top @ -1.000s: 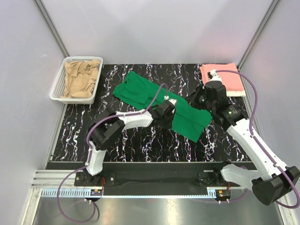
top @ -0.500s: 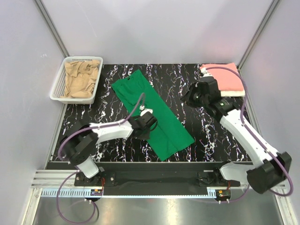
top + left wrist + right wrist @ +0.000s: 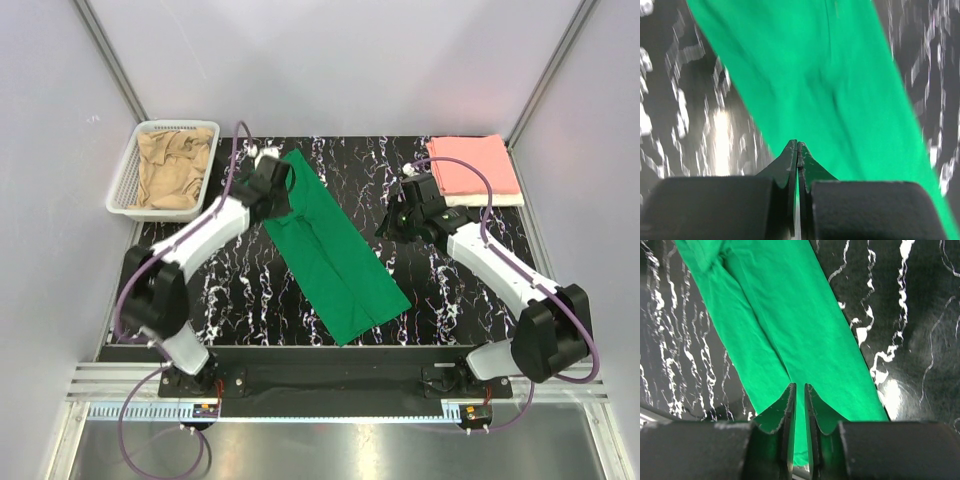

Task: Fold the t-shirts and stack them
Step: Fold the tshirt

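From above, the green t-shirt (image 3: 335, 265) lies as a long folded strip slanting from the tabletop's (image 3: 230, 290) far left-centre toward its near edge. The left tool (image 3: 275, 190) is at the strip's far end, and the right tool (image 3: 392, 225) is just off its right edge. The pink t-shirt (image 3: 475, 165) rests on the white t-shirt (image 3: 488, 200) in the far right corner. The tan t-shirt (image 3: 170, 170) fills the basket (image 3: 125, 190) at the far left.

In the left wrist view, the tool's fingers are clenched tip to tip over blurred green cloth; whether they pinch any of it, I cannot tell.

In the right wrist view, the tool's fingers stand slightly parted, released, above the green strip.
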`<action>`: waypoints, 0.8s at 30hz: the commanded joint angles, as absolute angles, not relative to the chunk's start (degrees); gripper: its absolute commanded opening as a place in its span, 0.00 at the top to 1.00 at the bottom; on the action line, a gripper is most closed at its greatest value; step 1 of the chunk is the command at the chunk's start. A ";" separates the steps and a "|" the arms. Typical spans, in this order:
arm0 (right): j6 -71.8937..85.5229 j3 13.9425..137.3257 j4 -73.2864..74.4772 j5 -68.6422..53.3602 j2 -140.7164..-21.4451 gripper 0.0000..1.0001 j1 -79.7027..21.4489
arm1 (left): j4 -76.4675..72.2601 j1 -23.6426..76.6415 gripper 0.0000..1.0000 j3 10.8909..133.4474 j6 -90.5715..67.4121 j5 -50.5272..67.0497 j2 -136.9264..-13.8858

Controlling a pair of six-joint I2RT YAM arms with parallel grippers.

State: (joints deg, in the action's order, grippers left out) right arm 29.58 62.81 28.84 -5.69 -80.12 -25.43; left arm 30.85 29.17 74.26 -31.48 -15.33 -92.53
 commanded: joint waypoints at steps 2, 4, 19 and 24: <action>30.06 63.89 23.73 -7.29 -79.98 0.81 -25.14 | 30.59 23.48 1.00 84.44 -27.60 -15.29 -106.24; 30.76 64.94 22.42 -8.26 -80.86 0.81 -25.14 | 30.94 22.51 1.00 89.79 -27.16 -15.38 -110.02; 35.24 66.44 12.57 -7.21 -85.51 0.83 -25.14 | 31.82 18.02 1.00 119.15 -26.46 -1.34 -141.21; 34.63 68.64 12.57 -5.54 -86.57 0.83 -24.44 | 30.77 18.02 1.00 128.39 -27.86 4.74 -147.73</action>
